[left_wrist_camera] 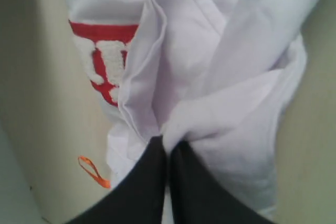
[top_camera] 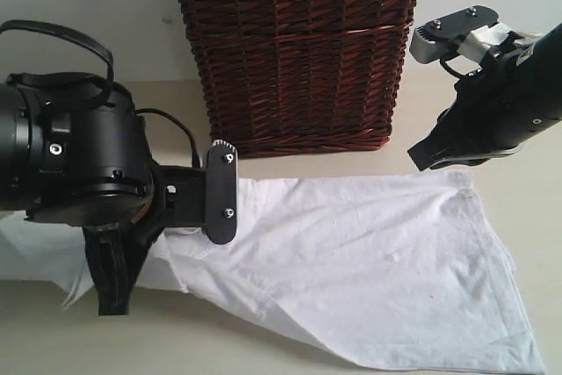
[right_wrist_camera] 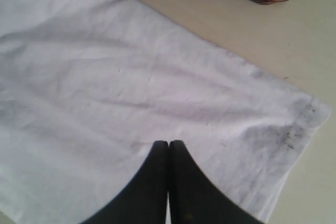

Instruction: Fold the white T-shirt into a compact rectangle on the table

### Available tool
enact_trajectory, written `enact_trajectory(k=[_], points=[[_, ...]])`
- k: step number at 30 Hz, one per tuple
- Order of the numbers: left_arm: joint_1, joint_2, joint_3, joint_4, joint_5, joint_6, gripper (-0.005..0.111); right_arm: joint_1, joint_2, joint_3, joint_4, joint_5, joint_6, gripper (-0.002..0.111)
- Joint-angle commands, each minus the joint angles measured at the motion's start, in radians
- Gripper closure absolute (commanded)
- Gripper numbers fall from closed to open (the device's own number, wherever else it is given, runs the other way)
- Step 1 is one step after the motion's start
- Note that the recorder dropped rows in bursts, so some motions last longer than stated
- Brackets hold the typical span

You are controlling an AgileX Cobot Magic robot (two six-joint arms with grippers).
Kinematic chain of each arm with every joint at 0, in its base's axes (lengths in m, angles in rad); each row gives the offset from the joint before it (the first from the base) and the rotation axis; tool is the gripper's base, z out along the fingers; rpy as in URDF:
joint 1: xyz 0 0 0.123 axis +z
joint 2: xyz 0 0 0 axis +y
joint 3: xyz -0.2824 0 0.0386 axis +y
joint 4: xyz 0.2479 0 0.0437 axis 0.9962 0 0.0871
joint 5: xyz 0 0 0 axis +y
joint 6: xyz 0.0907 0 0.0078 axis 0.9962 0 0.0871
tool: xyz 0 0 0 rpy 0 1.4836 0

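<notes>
Near T-shirt [top_camera: 369, 252]: basket [top_camera: 299, 50], contents hidden | left pincer [left_wrist_camera: 167, 142] pinching T-shirt | right pincer [right_wrist_camera: 168, 144] closed

Peeking out from under a fold of the white T-shirt [left_wrist_camera: 220, 51]: a fragment of fuzzy white lettering [left_wrist_camera: 107, 59] on a red ground, showing only thick upright strokes, too cut off for spelling out any word. Lying just beside the shirt's edge: a small orange tag loop [left_wrist_camera: 93, 171], carrying no legible print. Looking over the exterior view: reading nothing on the wicker basket [top_camera: 294, 50] at twelve o'clock, nor on the cloth spreading toward five o'clock.
</notes>
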Motion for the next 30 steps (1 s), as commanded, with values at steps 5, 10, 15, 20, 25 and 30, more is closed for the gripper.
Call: enact_trajectory(k=[5, 10, 15, 20, 25, 30], points=[[0.154, 0.058, -0.008, 0.189, -0.231, -0.2, 0.063, 0.003, -0.004, 0.001, 0.024, -0.004, -0.013, 0.108], [0.284, 0.1, -0.008, 0.269, -0.308, -0.468, 0.081, 0.003, -0.004, 0.001, 0.027, -0.002, -0.022, 0.108], [0.296, 0.031, -0.015, 0.188, -0.195, -0.459, 0.086, 0.003, -0.004, 0.001, 0.027, -0.007, -0.035, 0.108], [0.287, -0.12, -0.015, -0.305, -0.051, -0.16, 0.09, 0.003, -0.004, 0.001, 0.036, -0.001, -0.035, 0.108], [0.287, -0.21, 0.042, -0.69, 0.229, 0.116, 0.107, 0.003, -0.004, 0.001, 0.058, 0.013, -0.035, 0.108], [0.287, -0.191, 0.199, -0.674, 0.111, 0.122, 0.107, 0.003, -0.004, 0.001, 0.075, 0.022, -0.035, 0.108]])
